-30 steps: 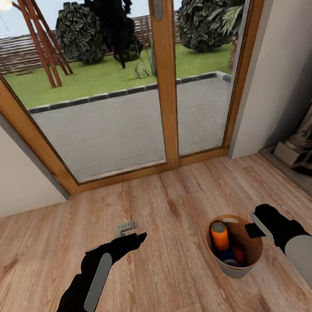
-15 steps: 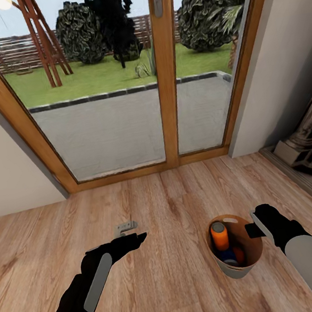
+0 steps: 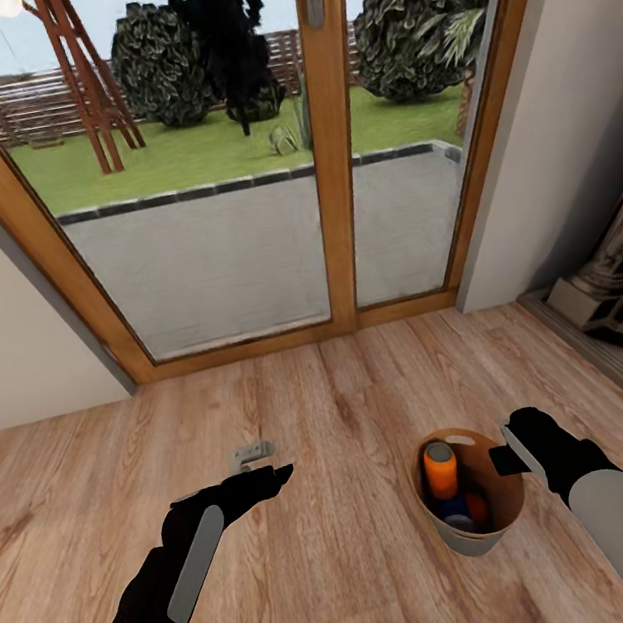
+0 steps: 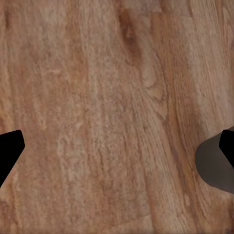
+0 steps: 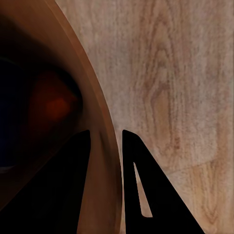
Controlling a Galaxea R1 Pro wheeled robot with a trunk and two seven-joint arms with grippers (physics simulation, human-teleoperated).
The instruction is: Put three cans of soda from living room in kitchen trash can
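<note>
Cans (image 3: 441, 470) (two orange, one blue) fill the bin (image 3: 506, 505), right hand (image 3: 507, 451) pinching its rim.

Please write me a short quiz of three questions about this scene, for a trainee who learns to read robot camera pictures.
1. True or false: the right gripper grips the rim of the trash can.
2. Multiple choice: the trash can is seen over which surface? A) grey patio B) wood plank floor C) grass
3. Fill in: the left gripper's jaws are ____, with nothing between them.

Key:
1. True. In the right wrist view one jaw is inside the wall and one outside.
2. B. The orange soda can stands upright inside it.
3. Open. The left wrist view shows bare floor between the two tips.
</note>
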